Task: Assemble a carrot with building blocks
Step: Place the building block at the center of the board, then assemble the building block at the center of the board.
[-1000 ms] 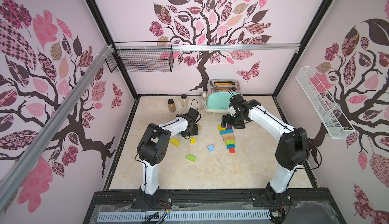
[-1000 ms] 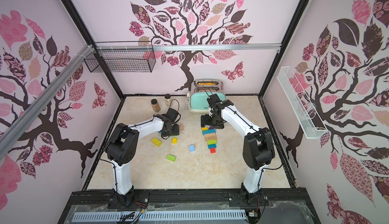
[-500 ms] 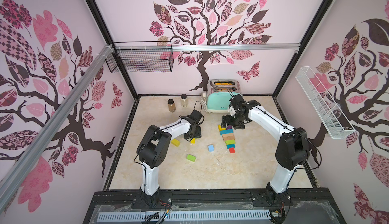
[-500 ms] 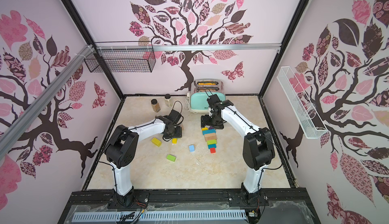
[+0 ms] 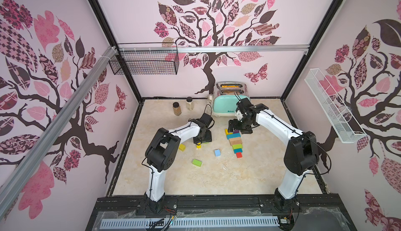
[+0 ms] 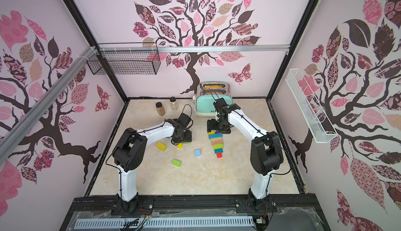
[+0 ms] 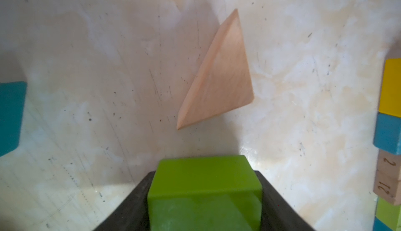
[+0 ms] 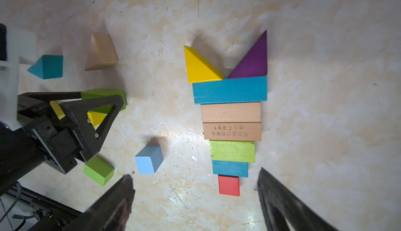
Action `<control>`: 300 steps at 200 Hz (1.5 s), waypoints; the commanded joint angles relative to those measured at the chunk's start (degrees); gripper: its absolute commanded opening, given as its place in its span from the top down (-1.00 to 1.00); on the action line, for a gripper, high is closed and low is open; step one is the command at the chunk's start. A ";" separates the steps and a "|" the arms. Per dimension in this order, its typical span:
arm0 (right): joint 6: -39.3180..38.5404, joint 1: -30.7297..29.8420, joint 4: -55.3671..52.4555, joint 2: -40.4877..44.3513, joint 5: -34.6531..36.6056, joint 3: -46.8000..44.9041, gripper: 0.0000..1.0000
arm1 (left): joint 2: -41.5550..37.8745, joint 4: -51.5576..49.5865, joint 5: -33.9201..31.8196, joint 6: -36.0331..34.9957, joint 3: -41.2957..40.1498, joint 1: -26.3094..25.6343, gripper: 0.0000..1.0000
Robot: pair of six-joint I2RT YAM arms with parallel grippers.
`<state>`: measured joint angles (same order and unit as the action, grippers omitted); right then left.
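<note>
Between the left gripper's (image 7: 205, 173) jaws a green block (image 7: 204, 188) is pinched, a tan wedge (image 7: 219, 77) just ahead, while the right gripper (image 8: 195, 175) is held spread wide.

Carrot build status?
Done: tapered body from red block to teal bar, yellow wedge and purple wedge at the wide end. In hand: green block inside left gripper, grip unclear; right gripper open, empty. Left: probably placing that block as a leaf.
</note>
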<state>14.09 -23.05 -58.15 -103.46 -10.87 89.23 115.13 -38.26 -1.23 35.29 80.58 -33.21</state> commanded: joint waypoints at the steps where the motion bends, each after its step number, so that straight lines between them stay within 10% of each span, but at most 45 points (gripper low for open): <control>1: 0.02 0.18 0.54 0.89 0.06 0.68 -0.86 | 1.25 -0.58 0.05 -0.09 1.73 -0.11 -0.62; 59: -0.36 0.11 -0.58 0.98 0.40 2.44 -0.87 | -5.67 -2.05 -3.25 0.78 1.73 0.89 -0.78; 115: -2.83 0.11 -1.09 -3.06 -2.11 8.35 -0.88 | -18.49 0.63 3.05 11.01 -5.99 13.95 -0.86; 169: -4.42 -1.57 -3.37 -14.00 -2.14 23.89 -0.89 | -13.77 2.51 7.66 16.76 -6.43 19.81 -0.85; 300: -5.34 -5.32 -2.86 -19.60 -2.62 29.40 -0.86 | -6.29 4.20 4.75 19.99 -6.11 20.55 -0.62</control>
<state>9.47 -27.27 -60.64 -121.99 -13.06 115.59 107.26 -34.94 5.04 55.55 74.43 -13.06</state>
